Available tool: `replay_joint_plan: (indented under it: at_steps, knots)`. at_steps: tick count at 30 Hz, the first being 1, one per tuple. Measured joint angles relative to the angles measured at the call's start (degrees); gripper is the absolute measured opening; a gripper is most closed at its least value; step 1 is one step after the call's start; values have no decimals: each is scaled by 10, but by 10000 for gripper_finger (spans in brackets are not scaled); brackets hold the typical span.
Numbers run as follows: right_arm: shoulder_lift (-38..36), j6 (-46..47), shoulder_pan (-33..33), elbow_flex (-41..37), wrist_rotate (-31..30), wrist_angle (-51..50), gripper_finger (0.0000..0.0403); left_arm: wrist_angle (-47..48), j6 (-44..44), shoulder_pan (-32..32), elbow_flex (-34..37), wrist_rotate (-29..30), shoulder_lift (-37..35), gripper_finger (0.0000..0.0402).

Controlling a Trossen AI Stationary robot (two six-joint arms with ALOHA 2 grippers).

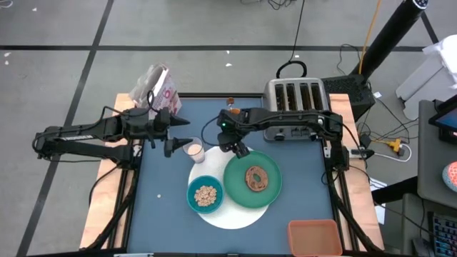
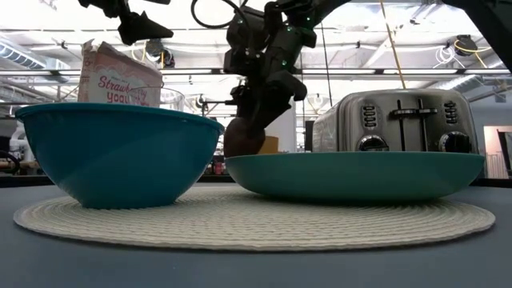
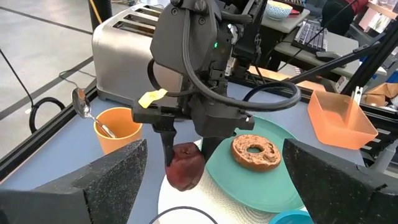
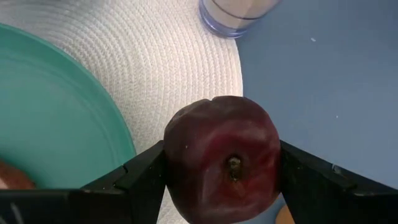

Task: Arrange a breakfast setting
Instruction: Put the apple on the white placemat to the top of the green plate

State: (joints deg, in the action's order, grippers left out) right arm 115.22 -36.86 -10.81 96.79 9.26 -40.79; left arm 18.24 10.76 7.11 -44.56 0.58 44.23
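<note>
My right gripper [image 1: 241, 150] is shut on the dark-red fruit [image 4: 224, 165], at the far left rim of the large green plate [image 1: 268, 191] and over the round white mat [image 1: 239, 214]. The brown ring bread [image 1: 257, 178] lies on the plate. The teal bowl [image 1: 206, 194], with cereal in it, stands on the mat's left part. The milk glass [image 1: 193, 151] stands at the mat's far left edge. The orange cup [image 3: 118, 129] holds the silver spoon [image 3: 84, 106], left of the toaster. My left gripper [image 1: 178, 135] is open and empty, left of the glass. My right gripper pinches the fruit's two opposite sides [image 4: 180, 168] between its two fingers [image 4: 140, 177]. The fingers come from above, pointing down. The fruit's stem end [image 4: 234, 164] faces up toward the wrist. The fruit [image 2: 244, 138] hangs above the mat, clear of it.
The silver four-slot toaster [image 1: 296, 107] stands at the table's far right. An orange rectangular tray [image 1: 314, 235] lies at the near right corner. A yogurt carton [image 1: 153, 89] stands at the far left. The blue table top [image 1: 164, 214] is bare at the near left.
</note>
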Motion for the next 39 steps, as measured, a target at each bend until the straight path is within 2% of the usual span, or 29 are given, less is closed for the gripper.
replay_joint_plan:
  at_steps: [7, 20, 30, 39]
  knots:
    - [0, -5, 0, -47, 0, 42, 258, 0, 0, 0, 0, 0, 0, 379]
    - [0, -13, 0, -84, -1, 77, 258, 0, 2, 0, 0, 0, 0, 379]
    - [-1, -13, 0, -91, -2, 85, 260, 0, 4, 0, 0, 0, 0, 379]
    - [-1, -13, 0, -92, -2, 89, 277, 0, 5, 0, 0, 0, 0, 379]
